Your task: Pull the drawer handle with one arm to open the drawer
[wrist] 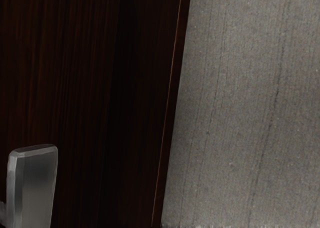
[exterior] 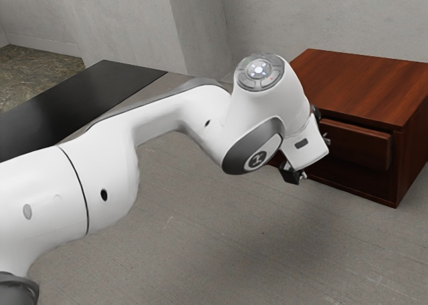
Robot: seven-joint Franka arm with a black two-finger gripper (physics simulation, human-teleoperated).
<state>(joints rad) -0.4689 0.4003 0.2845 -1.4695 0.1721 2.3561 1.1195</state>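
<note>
The gripper [exterior: 315, 134] sits at the 9 o'clock end of the drawer front [exterior: 358, 144] in the exterior view. Its opening state cannot be determined, because the arm [exterior: 200, 138] covers it. The dark wood of the cabinet lies close beneath the gripper in the wrist view, which is consistent with engaging the drawer for a pull. The cabinet [exterior: 374, 84] stands at 3 o'clock, and its drawer appears at most slightly drawn out.

Open gray floor [exterior: 221, 251] before cabinet [exterior: 364, 84]
</note>
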